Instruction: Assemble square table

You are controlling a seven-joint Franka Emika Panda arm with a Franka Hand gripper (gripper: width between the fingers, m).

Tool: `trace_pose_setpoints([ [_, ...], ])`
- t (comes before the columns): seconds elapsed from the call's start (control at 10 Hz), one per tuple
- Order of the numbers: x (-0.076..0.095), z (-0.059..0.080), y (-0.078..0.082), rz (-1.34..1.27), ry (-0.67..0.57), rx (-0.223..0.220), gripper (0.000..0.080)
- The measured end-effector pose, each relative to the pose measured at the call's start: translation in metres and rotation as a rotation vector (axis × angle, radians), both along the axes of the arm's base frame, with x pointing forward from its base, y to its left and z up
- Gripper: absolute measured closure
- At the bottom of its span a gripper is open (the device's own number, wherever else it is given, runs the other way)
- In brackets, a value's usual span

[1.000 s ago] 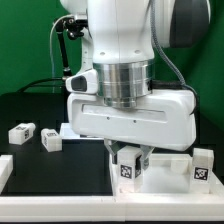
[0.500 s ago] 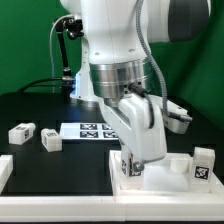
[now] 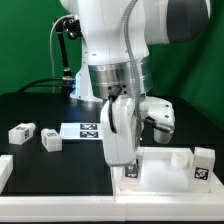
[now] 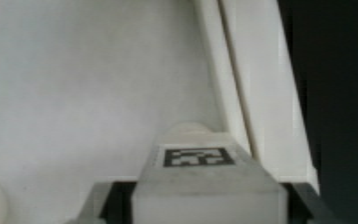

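- Exterior view: gripper (image 3: 127, 170) is down at the near corner of the tabletop (image 3: 168, 180), which lies underside up at the exterior view's right. Two spare legs (image 3: 22, 131) lie close together on the exterior view's left, near the marker board (image 3: 85, 130).
- Wrist view: jaws look clamped narrow on the tagged leg (image 4: 197, 158), which stands upright in the recess just beside the rim (image 4: 247, 80).
- Judgement: seating or screwing step. Keep the leg vertical, use light downward pressure, and twist without scraping the rim.

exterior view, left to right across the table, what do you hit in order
far-left leg → second leg → marker board → hand, closed on a third leg → right-edge leg
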State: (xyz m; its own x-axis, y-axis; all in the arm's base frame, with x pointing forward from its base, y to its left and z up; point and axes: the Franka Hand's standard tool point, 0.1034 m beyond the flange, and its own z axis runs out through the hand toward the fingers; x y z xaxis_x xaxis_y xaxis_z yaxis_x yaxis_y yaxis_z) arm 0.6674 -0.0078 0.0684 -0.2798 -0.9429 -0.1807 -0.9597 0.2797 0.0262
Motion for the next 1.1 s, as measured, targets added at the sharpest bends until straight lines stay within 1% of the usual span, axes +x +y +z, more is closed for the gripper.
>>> trace_pose_setpoints([
  [0.2,0.0,0.0,0.0,-0.003,-0.001,0.001,0.0512],
  [0.3,0.0,-0.001,0.0,-0.002,-0.001,0.001,0.0331],
  [0.4,0.0,-0.001,0.001,-0.001,-0.001,0.001,0.0215],
  [0.5,0.002,0.006,0.005,0.0,-0.016,-0.001,0.0215],
  [0.6,0.0,0.017,0.012,0.008,-0.024,0.004,0.0163],
  [0.7,-0.006,0.029,0.022,0.014,-0.029,0.013,0.0154],
  [0.8,-0.008,0.038,0.032,0.022,-0.026,0.027,0.0154],
  [0.9,-0.008,0.039,0.034,0.029,-0.018,0.034,0.0151],
  [1.1,-0.009,0.036,0.033,0.028,-0.014,0.033,0.0151],
])
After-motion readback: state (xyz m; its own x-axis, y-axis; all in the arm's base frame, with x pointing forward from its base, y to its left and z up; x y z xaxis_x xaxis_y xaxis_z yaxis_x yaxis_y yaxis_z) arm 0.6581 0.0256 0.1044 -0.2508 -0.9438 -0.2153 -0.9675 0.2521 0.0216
